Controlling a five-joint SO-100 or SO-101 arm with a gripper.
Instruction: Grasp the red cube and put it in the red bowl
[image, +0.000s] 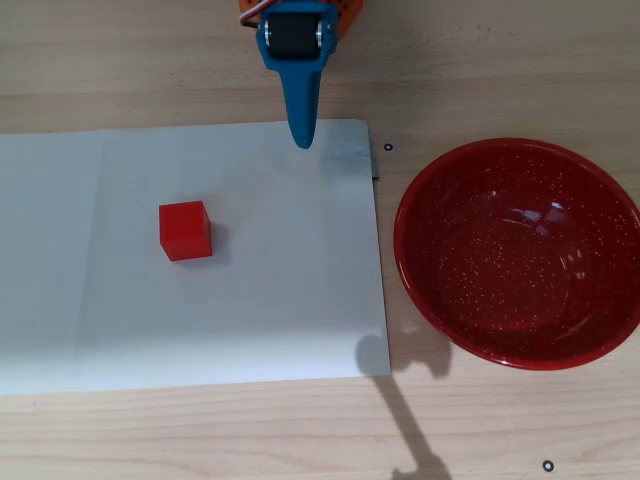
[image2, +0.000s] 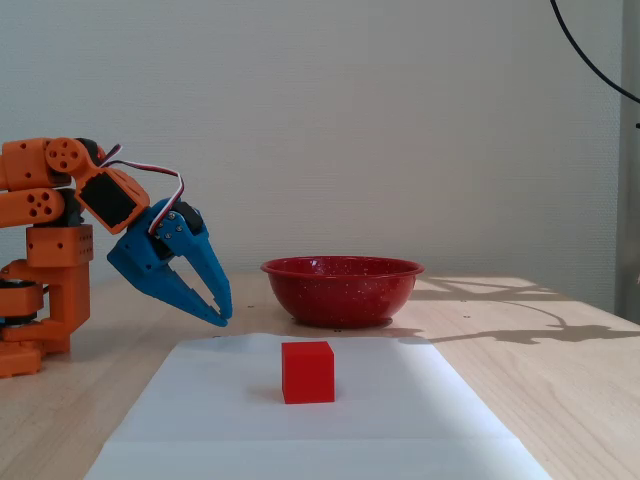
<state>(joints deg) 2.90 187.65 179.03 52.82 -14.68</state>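
Observation:
The red cube (image: 185, 230) sits on a white paper sheet (image: 150, 330), left of centre in the overhead view. In the fixed view the cube (image2: 307, 372) is at the front centre. The red bowl (image: 450, 230) stands empty on the wooden table, to the right of the sheet; in the fixed view the bowl (image2: 342, 292) is behind the cube. My blue gripper (image: 302, 140) points down over the sheet's far edge, shut and empty. In the fixed view the gripper (image2: 222, 315) hovers a little above the table, left of and behind the cube.
The orange arm base (image2: 45, 260) stands at the left of the fixed view. The white sheet (image2: 300, 430) covers the table's front. Small black marks (image: 388, 148) dot the wood near the bowl. A cable hangs at the top right (image2: 590, 60).

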